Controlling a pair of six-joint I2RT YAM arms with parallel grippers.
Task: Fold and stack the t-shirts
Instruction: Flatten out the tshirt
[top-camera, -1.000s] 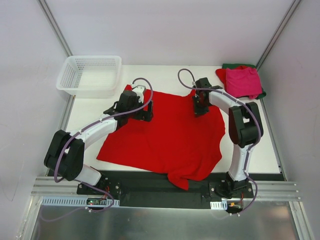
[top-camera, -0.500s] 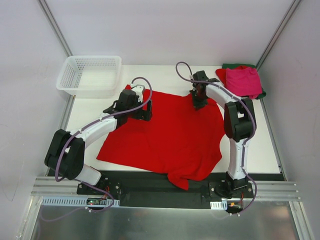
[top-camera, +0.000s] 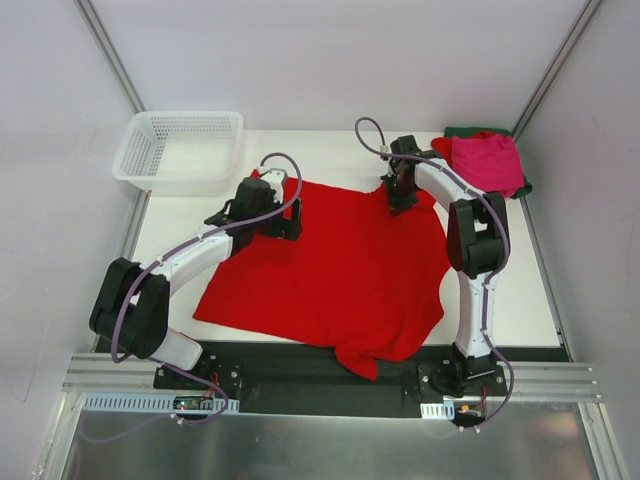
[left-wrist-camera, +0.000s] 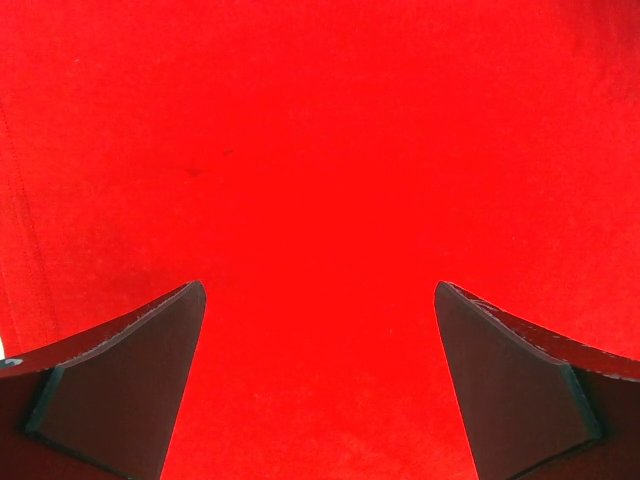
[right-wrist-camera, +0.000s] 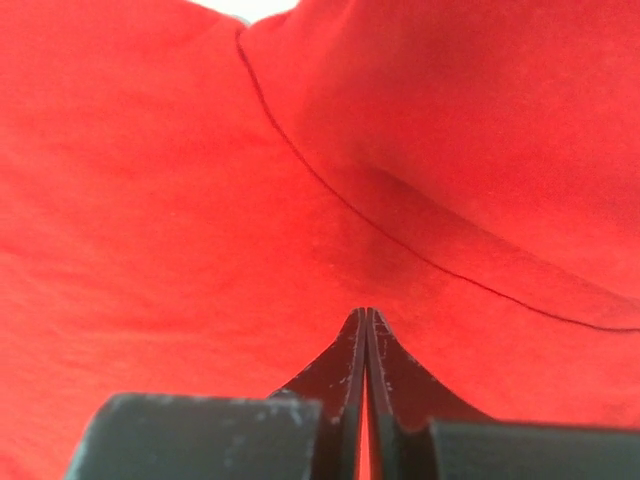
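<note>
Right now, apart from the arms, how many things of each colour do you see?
Red: 2, the spread red shirt and the red shirt in the pile
Magenta-pink: 1, the pink shirt
Dark green: 1, the green shirt
White: 1, the basket
Total: 5

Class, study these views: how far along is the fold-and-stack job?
Done: a folded pink shirt tops a pile at the far right corner. In hand: the red shirt lies spread, unfolded; the left end effector is open above it, the right end effector shut at its far edge. Left: fold it, add it to the pile.
</note>
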